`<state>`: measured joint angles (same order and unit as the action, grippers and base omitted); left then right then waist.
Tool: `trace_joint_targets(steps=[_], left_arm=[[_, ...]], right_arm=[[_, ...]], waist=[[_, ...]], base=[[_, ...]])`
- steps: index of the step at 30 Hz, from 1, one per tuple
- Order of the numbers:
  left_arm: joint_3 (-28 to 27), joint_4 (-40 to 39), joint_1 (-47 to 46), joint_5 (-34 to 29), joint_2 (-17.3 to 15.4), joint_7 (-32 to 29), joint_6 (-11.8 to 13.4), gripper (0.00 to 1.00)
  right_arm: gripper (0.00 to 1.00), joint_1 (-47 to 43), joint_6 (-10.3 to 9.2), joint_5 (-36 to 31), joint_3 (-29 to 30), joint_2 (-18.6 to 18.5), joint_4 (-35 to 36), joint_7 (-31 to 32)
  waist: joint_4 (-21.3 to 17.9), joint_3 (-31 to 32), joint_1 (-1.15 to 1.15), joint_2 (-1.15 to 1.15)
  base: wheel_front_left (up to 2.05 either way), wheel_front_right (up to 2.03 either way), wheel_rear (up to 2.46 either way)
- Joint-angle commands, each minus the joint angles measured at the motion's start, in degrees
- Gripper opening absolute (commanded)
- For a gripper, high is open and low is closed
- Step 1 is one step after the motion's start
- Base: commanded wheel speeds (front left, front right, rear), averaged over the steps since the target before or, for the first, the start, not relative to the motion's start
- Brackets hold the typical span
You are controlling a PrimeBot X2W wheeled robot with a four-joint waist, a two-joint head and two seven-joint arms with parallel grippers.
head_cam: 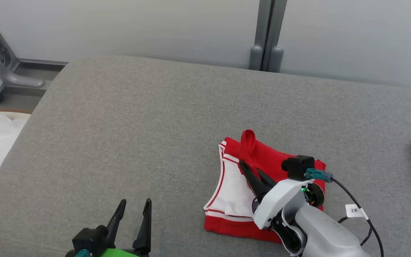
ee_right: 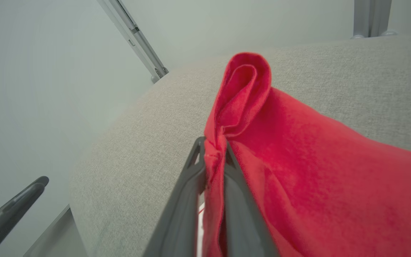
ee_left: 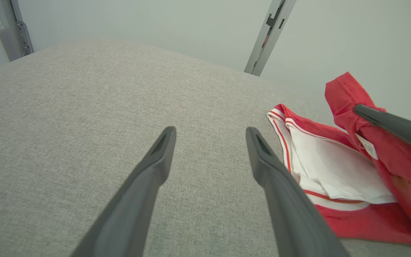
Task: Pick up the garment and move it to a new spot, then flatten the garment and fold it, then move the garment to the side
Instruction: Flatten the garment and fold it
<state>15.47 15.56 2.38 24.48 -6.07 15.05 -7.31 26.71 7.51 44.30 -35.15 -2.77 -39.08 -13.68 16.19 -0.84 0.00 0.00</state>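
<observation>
We see the red-and-white garment [head_cam: 231, 191] lying at the lower centre-right of the head view, on the grey table [head_cam: 137, 125]; our right pincer [head_cam: 243, 165] is clenched on its raised red fold; our left pincer [head_cam: 135, 204], lower left, stands released, grasping nothing.

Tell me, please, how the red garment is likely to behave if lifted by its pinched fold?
Probably floppy: the garment bunches into a soft loop where the right gripper pinches it, so it would likely drape and unfold. It looks thin, so it is probably light enough for one pinch.
</observation>
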Motion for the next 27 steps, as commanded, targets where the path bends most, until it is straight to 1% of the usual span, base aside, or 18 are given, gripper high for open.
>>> trace_joint_targets(steps=[1,3,4,6,7,12,16,20,22,27], left_arm=[[0.2,0.3,0.1,0.1,0.0,0.1,-0.3,1.0],[0.3,0.3,-0.1,0.2,0.1,0.1,-0.3,1.0],[0.3,0.4,-0.2,0.2,0.1,0.1,-0.3,1.0],[0.3,0.5,-0.5,0.3,0.2,0.1,-0.3,1.0],[0.3,0.5,-0.6,0.3,0.3,0.1,-0.3,1.0],[0.1,0.6,-0.6,0.4,0.5,0.1,-0.3,1.0],[0.1,0.4,-0.6,0.5,0.7,0.1,-0.3,1.0],[-0.2,0.0,-0.8,0.1,0.9,0.1,-0.3,1.0],[-0.3,-0.1,-1.1,0.0,1.0,0.1,-0.3,1.0],[-0.5,-0.4,-1.2,-0.3,1.2,0.1,-0.3,1.0]], right_arm=[[0.0,1.3,-0.06,0.9,-1.2,-0.3,-1.3,-0.6],[0.0,2.4,-0.06,2.5,-2.8,-0.3,-3.0,-0.6],[0.13,2.9,-0.06,3.0,-3.5,-0.3,-3.8,-0.7],[0.48,4.1,-0.06,4.2,-5.2,-0.3,-5.3,-0.9],[1.0,4.6,-0.06,4.8,-6.2,-0.2,-6.0,-1.0],[1.0,6.7,-0.06,6.9,-9.4,-0.3,-7.6,-1.3],[1.0,8.2,-0.06,7.6,-9.9,-0.3,-8.2,-1.5],[1.0,9.4,-0.06,4.8,-5.9,-0.3,-7.9,-1.6],[1.0,9.5,-0.06,1.9,-2.9,-0.3,-7.8,-1.5],[1.0,7.5,-0.06,-8.1,6.3,-0.3,-6.3,-1.6]], waist=[[0.8,-0.3,0.0,0.0],[1.1,-0.4,0.0,0.0],[1.2,-0.5,0.0,0.0],[1.4,-0.7,0.0,0.0],[1.4,-0.7,0.0,0.0],[1.2,-0.7,0.0,0.0],[0.4,-0.7,0.0,0.0],[-0.8,-0.8,0.0,0.0],[-1.5,-0.8,0.0,0.0],[-2.8,-0.8,0.0,0.0]], base=[[0.0,0.0,0.0],[0.0,0.0,0.0],[0.0,0.0,0.0],[0.0,0.0,0.0],[0.0,0.0,0.0],[0.0,0.0,0.0],[0.0,0.0,0.0],[0.0,0.0,0.0],[0.0,0.0,0.0],[0.0,0.0,0.0]])
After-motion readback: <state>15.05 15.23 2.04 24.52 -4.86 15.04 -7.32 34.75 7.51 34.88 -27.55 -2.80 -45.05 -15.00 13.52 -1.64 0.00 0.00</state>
